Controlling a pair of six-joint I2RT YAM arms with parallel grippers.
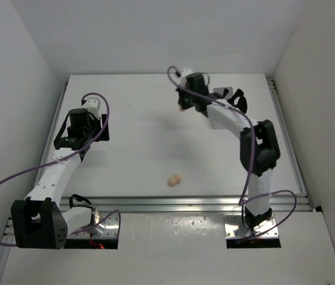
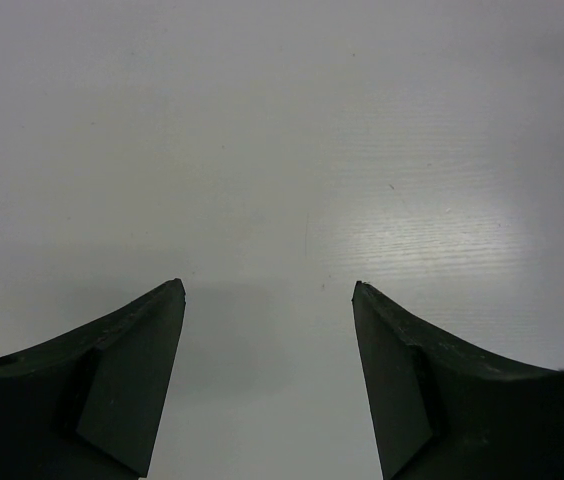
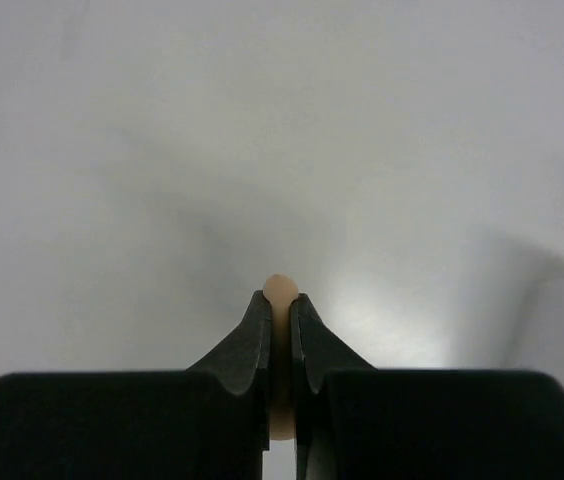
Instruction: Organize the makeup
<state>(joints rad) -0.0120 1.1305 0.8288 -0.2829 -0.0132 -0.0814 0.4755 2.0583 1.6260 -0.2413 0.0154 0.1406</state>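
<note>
White bench (image 1: 138,136), pale walls on three sides.
Item one: peach egg-shaped sponge (image 1: 174,179), loose on the bench near the middle of the near edge, well apart from both pincers.
Item two: left pincer (image 2: 267,290), by the left edge, jaws spread wide over bare surface, grasping nothing.
Item three: right pincer (image 3: 279,300), toward the far edge, right of centre, clenched on a second peach sponge (image 3: 279,287), whose rounded tip shows just beyond the fingertips.
</note>
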